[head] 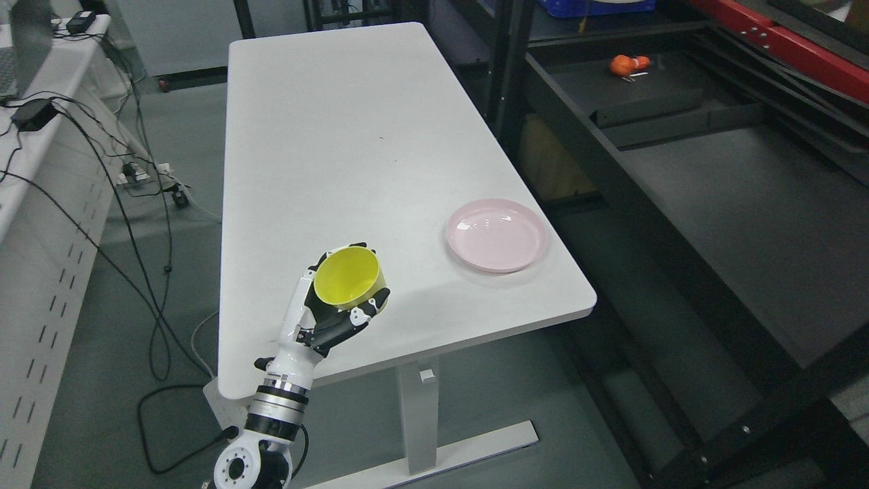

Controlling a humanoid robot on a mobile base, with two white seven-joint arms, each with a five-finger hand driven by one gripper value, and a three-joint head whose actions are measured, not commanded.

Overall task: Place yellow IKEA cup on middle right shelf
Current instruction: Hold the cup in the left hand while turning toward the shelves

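The yellow cup [347, 277] is held just above the near left part of the white table [339, 136], its open mouth tilted toward the camera. My left hand [343, 305] comes up from the bottom left and its black-and-white fingers are curled around the cup's body. To the right stands a black shelf unit [713, 176] with wide dark shelf boards. The right arm does not show.
A pink plate [496, 235] lies on the table near its right front corner. An orange object [628, 64] sits on a far shelf board. Cables [129, 204] trail over the floor at the left beside a white cabinet [41, 224].
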